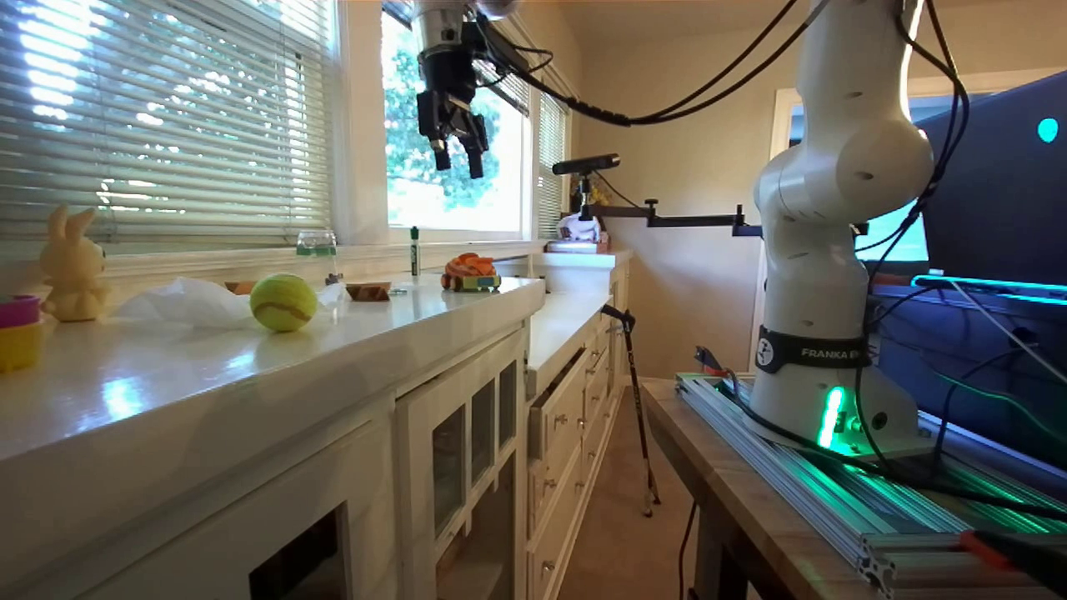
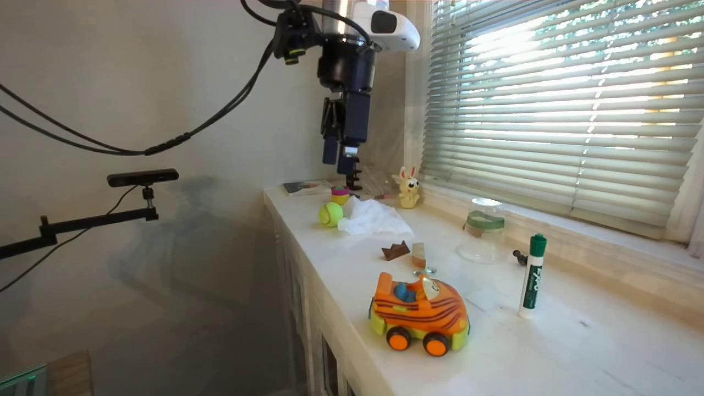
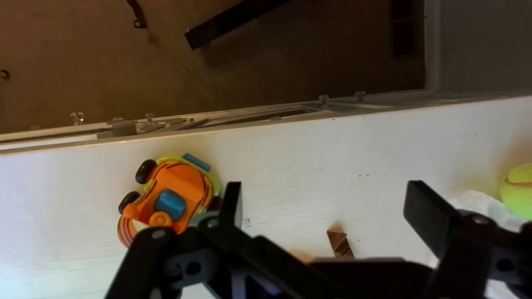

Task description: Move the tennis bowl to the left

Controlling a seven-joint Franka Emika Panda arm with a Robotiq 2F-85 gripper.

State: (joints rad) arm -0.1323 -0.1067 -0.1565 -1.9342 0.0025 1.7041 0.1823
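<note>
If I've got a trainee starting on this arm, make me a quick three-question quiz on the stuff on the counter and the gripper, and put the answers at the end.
1. True or false: the tennis ball lies beside the crumpled white sheet on the white counter.

2. What colour is the cap of the upright marker?
a) red
b) green
c) orange

3. Short answer: is the gripper open or shut, and which view shows it best?

Key:
1. True.
2. b.
3. Open; the wrist view shows its jaws standing wide apart.
</note>
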